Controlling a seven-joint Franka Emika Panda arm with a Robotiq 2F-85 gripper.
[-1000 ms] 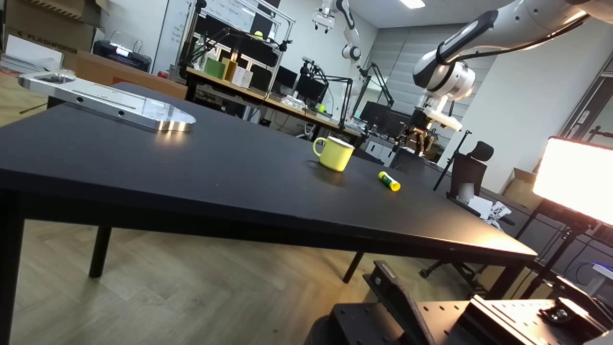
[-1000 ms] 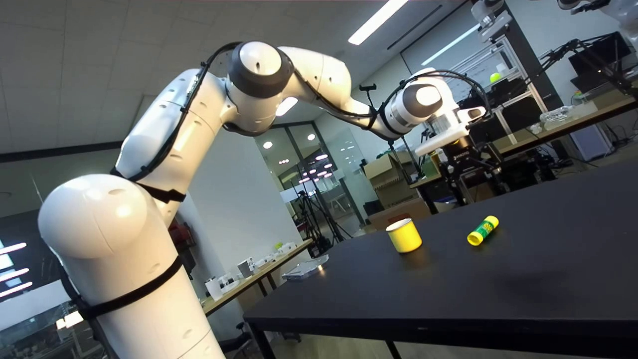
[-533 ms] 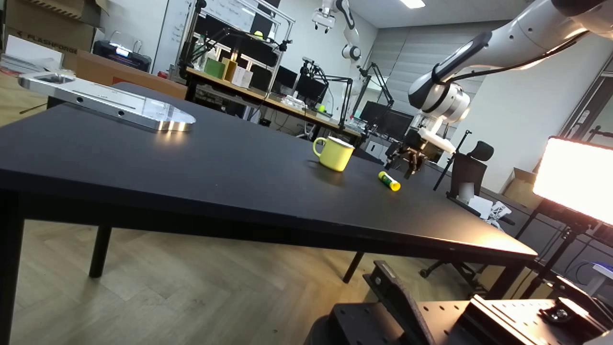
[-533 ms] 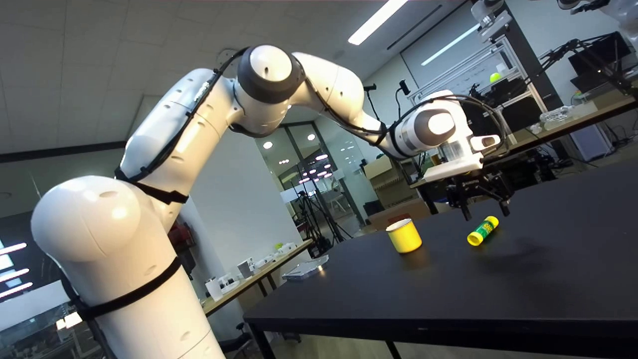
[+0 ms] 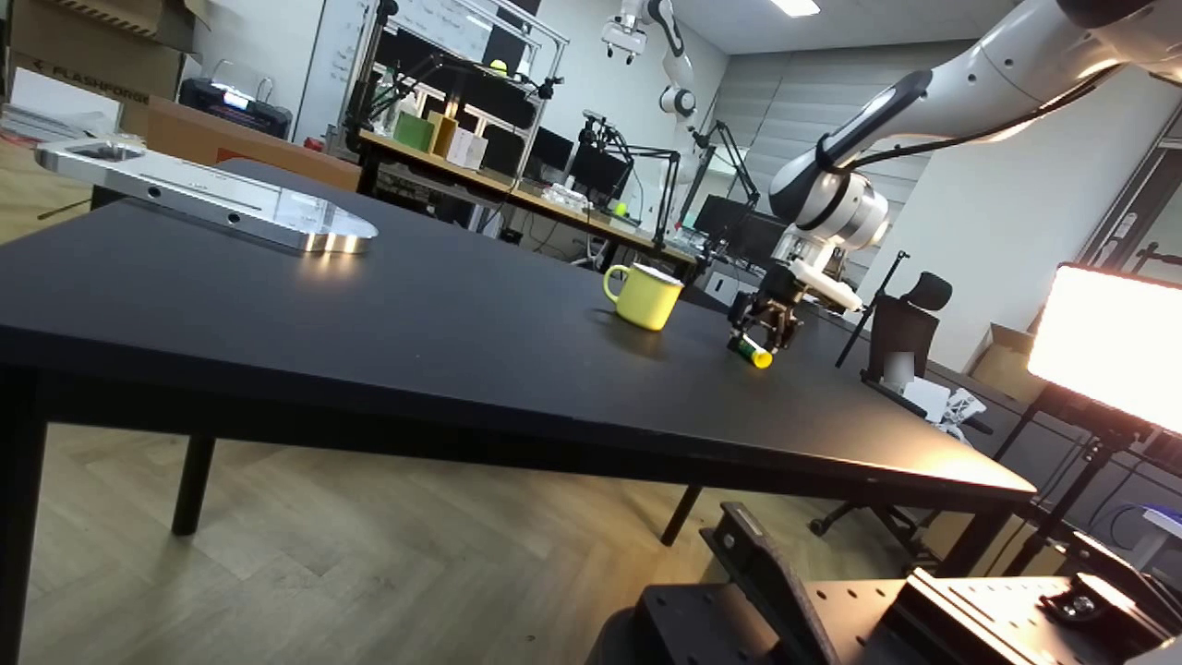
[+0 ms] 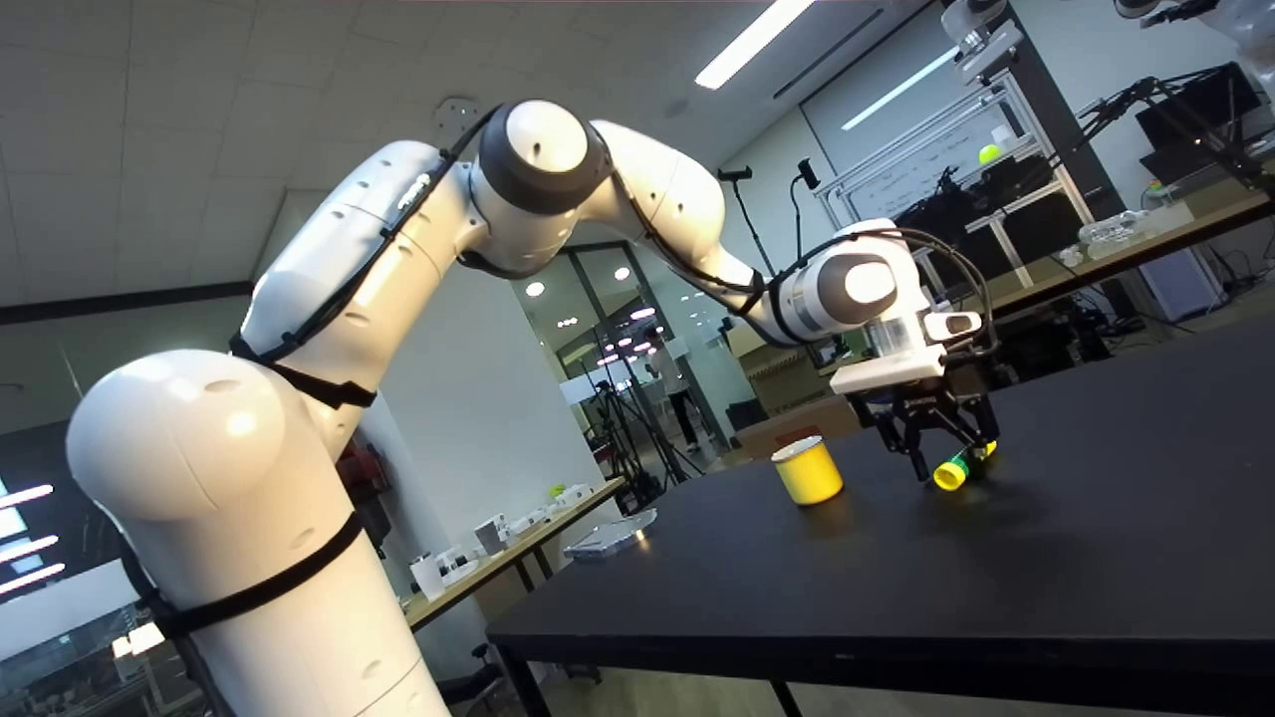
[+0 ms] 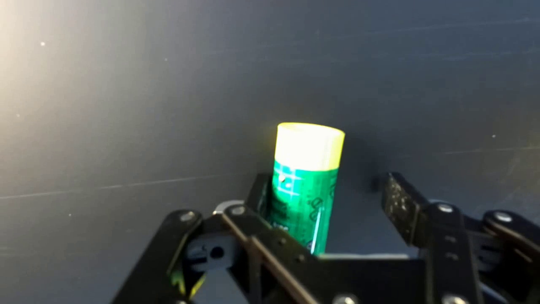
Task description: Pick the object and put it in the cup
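The object, a short glue stick with a green middle and yellow ends, lies on the table in both exterior views [image 5: 760,357] [image 6: 951,474] and in the wrist view [image 7: 308,181]. My gripper [image 7: 328,183] is open around it, low at the table, with one finger on each side. The left finger in the wrist view is close against the stick. A clear gap separates the stick from the right finger. The stick's lower end is hidden behind the gripper. The cup [image 5: 648,297], a yellow mug, stands upright beside the gripper, also in an exterior view [image 6: 809,472].
The black table [image 5: 443,360] carries a shiny flat metal part [image 5: 222,196] at its far end, also visible in an exterior view [image 6: 610,537]. A bright lamp panel [image 5: 1113,346] stands beyond the table. A dark bracket [image 5: 766,582] is in the foreground.
My gripper has come down from above the table to around the glue stick, fingers staying apart. The glue stick and cup have not moved. A person now shows in the background.
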